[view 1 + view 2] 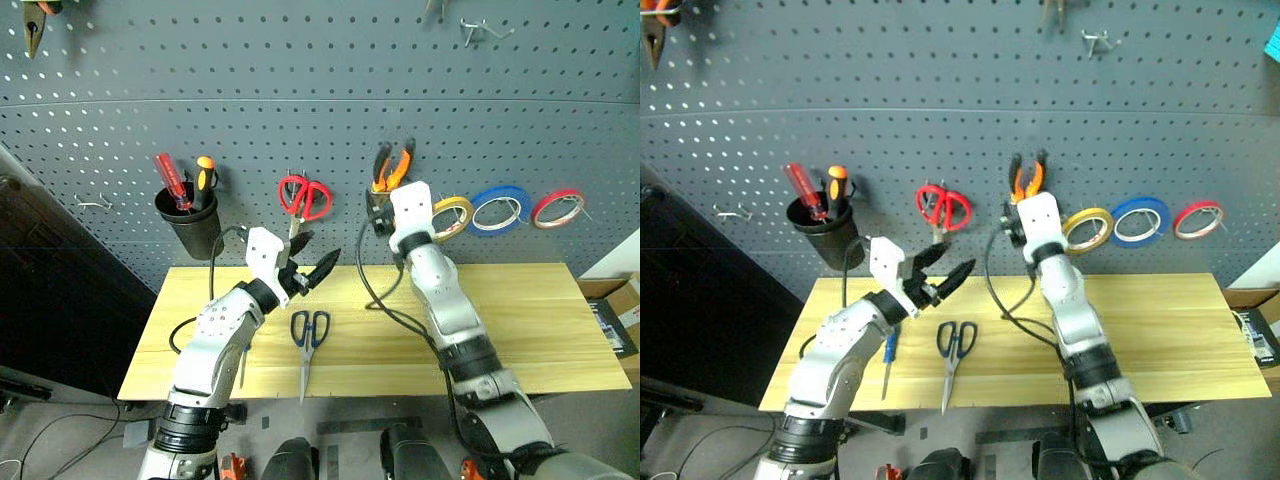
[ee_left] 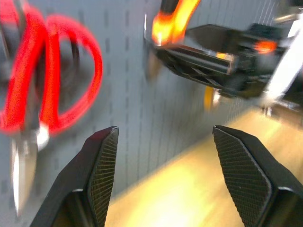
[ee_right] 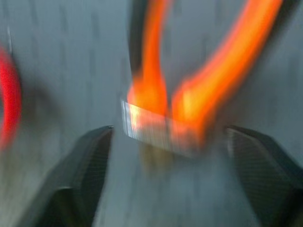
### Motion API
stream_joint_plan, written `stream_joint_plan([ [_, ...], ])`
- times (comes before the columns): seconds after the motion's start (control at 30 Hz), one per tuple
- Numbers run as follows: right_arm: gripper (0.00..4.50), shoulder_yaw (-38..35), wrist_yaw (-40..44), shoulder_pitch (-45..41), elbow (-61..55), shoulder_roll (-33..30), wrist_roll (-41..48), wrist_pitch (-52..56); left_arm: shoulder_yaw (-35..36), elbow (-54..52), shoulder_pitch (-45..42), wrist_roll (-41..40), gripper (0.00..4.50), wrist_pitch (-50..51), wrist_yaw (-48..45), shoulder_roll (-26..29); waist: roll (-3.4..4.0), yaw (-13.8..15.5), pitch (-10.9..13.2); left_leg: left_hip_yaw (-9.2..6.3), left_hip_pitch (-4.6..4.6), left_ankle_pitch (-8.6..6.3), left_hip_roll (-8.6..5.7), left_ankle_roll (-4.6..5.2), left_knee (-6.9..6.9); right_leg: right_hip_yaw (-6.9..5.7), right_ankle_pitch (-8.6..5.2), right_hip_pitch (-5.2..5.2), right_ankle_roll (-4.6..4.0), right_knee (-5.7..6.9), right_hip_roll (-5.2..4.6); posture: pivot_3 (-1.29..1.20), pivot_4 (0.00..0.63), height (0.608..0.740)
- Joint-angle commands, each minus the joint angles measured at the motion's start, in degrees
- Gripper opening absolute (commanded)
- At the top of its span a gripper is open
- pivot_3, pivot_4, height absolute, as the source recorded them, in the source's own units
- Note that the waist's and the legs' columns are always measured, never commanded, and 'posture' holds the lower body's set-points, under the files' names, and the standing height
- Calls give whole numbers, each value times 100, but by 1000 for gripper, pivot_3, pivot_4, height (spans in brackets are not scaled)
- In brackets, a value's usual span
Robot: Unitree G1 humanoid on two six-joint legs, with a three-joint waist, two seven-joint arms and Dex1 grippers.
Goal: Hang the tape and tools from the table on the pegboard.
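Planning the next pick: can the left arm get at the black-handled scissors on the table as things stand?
Probably yes. The black-handled scissors lie flat on the table, just below and beside the left gripper, whose jaws stand open and empty. Nothing lies between them; the blue-handled screwdriver lies off to the side.

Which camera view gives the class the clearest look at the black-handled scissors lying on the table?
The right eye view: the black-handled scissors lie whole and unobstructed on the table, handles toward the pegboard, blades toward the near edge. The left eye view shows them equally whole. The wrist views face the pegboard instead.
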Motion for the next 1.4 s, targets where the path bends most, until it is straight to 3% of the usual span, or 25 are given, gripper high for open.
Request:
stream_joint_plan([
  [0.03,4500,-90,420,234,-1316,-225,189,924,-155,-47,-19,132,3938,459,87,106,0,-1,0,0,-1,0,-1,0,0,0,0,-2,0,0,0,18,151,740],
  [0.1,4500,-106,763,520,-1964,-439,383,1650,-248,-51,4,167,4471,696,7,238,0,-8,0,-2,0,0,-1,0,0,-2,0,-1,0,2,2,12,155,740],
  [0.17,4500,-41,1233,799,-2592,-739,661,2448,-348,-44,28,276,4471,937,-12,387,0,-9,0,-3,1,-1,-1,2,-2,-5,0,0,0,1,5,6,161,740],
  [0.3,4500,-56,2409,1590,-4404,-1393,2272,4482,-737,-10,317,756,4471,1954,297,763,3,-40,4,-9,3,-12,2,22,-8,-8,-1,7,0,-10,7,-12,181,740],
  [0.4,4500,-66,2769,1737,-5084,-1779,2880,5158,-904,-172,507,835,4471,2864,500,807,5,-59,23,-9,3,-17,12,31,-9,-7,-2,7,1,-12,7,-26,193,740],
  [0.53,4500,138,2864,1729,-5388,-2189,3106,5509,-961,-305,734,753,4471,3789,739,577,-20,-37,43,-24,11,-18,11,32,-2,-20,-3,26,3,-15,7,-50,207,740],
  [0.67,4500,229,2771,1552,-5444,-2211,3236,5691,-965,83,588,822,4471,4189,1077,158,-33,-32,99,-30,16,-17,7,31,-1,-25,-3,37,3,-17,1,-65,215,740],
  [1.0,4500,212,2723,1433,-5635,-2500,3495,5873,-832,1209,82,956,4471,4279,1665,-820,-40,-32,107,-45,22,-17,4,30,-3,-37,-3,59,4,-42,-7,-111,219,740],
  [1.13,4500,136,2684,1427,-5706,-2543,3569,5935,-714,1336,43,987,4471,4218,1764,-913,-33,-45,110,-69,56,-18,5,31,-13,-59,-1,115,9,-82,-4,-131,216,740],
  [1.4,4500,18,2548,1437,-5808,-2686,3672,5958,-458,1535,-90,943,2103,3917,1629,-788,-33,-52,110,-73,61,-18,3,30,-22,-59,0,118,11,-89,-4,-135,209,740],
])
